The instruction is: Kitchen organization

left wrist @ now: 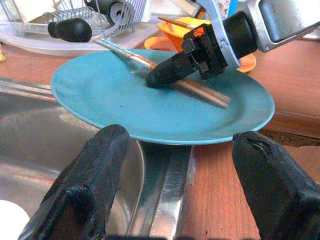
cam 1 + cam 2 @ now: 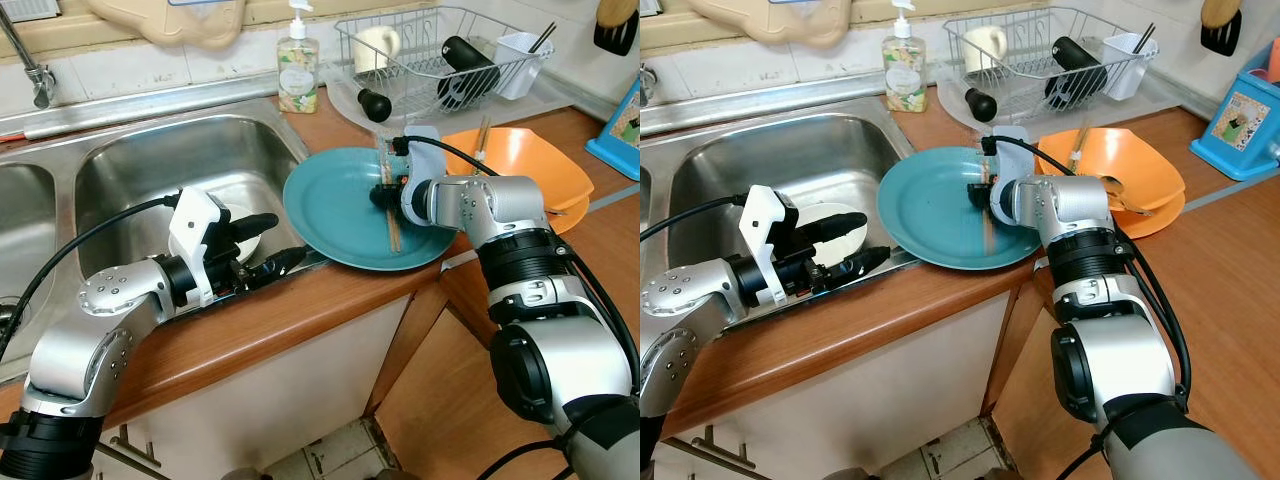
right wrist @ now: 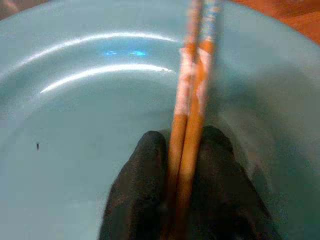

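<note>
Two chopsticks [image 3: 192, 95] were pinched between the fingers of the right tool [image 2: 385, 196] over the teal plate [image 2: 330, 215] at the desk's edge, their long axis running across it. Nearby at the sink [image 2: 150, 165], the left tool [image 2: 270, 245] was held agape.

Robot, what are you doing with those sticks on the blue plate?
The right pincer is shut on a pair of wooden chopsticks over the teal plate, which sits on the counter edge partly over the sink. The left pincer is open, held low by the plate's near rim. Behind are an orange bowl and a dish rack.
</note>
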### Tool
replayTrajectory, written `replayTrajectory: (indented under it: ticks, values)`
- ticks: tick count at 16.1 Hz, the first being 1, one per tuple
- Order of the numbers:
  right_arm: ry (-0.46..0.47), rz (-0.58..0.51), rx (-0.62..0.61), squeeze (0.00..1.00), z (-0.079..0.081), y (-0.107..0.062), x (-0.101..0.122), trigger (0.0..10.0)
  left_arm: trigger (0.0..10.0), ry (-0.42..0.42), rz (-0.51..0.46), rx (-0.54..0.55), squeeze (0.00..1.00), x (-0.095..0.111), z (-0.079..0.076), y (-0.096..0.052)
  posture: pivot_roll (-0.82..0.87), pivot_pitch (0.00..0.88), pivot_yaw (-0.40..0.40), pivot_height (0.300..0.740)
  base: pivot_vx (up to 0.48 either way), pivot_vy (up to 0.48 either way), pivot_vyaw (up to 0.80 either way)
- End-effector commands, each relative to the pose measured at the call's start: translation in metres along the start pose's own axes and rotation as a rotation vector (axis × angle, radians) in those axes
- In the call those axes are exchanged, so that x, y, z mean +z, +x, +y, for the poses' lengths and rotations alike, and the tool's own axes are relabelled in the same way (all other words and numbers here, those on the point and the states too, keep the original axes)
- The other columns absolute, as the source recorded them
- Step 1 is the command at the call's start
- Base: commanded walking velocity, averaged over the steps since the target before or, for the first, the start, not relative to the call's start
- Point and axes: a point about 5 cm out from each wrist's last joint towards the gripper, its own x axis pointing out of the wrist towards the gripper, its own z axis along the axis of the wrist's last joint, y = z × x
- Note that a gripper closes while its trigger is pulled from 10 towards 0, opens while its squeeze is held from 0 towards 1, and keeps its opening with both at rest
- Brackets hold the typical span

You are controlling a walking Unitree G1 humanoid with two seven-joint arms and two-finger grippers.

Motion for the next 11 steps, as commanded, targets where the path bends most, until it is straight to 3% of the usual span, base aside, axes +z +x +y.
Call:
replayTrajectory:
  ticks: [1,3,4,5,7,8,9,10,11]
  values:
    - [0.012,-0.038,0.006,0.00,-0.001,-0.004,0.007,0.0,10.0,0.018,-0.007,0.002,0.00,0.003,-0.001,0.001,-0.09,0.000,-0.012,0.740,0.000,0.000,0.00]
    - [0.045,-0.152,0.119,0.00,0.004,-0.014,0.022,0.0,10.0,0.020,-0.020,0.028,0.00,0.005,0.002,0.001,-0.09,0.000,-0.014,0.740,0.000,0.000,0.00]
    - [0.060,-0.190,0.174,0.00,0.006,-0.021,0.027,1.2,10.0,0.003,-0.037,0.044,0.00,0.007,0.004,0.002,-0.09,0.000,-0.014,0.740,0.000,0.000,0.00]
    - [0.050,-0.245,0.231,0.00,0.008,-0.030,0.032,1.6,10.0,-0.011,-0.061,0.052,0.00,0.011,0.005,0.003,-0.09,0.000,-0.014,0.740,0.000,0.000,0.00]
    - [0.030,-0.277,0.269,0.00,0.010,-0.039,0.034,1.7,10.0,-0.023,-0.079,0.051,0.00,0.014,0.005,0.004,-0.09,0.000,-0.009,0.740,0.000,0.000,0.00]
    - [-0.029,-0.361,0.330,0.00,0.014,-0.052,0.035,1.4,10.0,-0.053,-0.113,0.041,0.00,0.019,0.005,0.007,-0.10,0.000,0.000,0.740,0.000,0.000,0.00]
    - [-0.093,-0.448,0.396,0.00,0.019,-0.065,0.033,1.6,10.0,-0.094,-0.165,0.021,0.34,0.026,0.004,0.011,-0.10,0.000,0.000,0.740,0.000,0.000,0.00]
    - [-0.145,-0.466,0.433,0.00,0.022,-0.073,0.027,1.5,10.0,-0.159,-0.251,0.008,1.00,0.034,0.003,0.014,-0.11,0.000,0.006,0.740,0.000,0.000,0.00]
    - [-0.179,-0.483,0.491,0.00,0.026,-0.082,0.018,0.3,10.0,-0.239,-0.334,-0.005,0.90,0.042,0.003,0.016,-0.11,0.000,0.006,0.740,0.000,0.000,0.00]
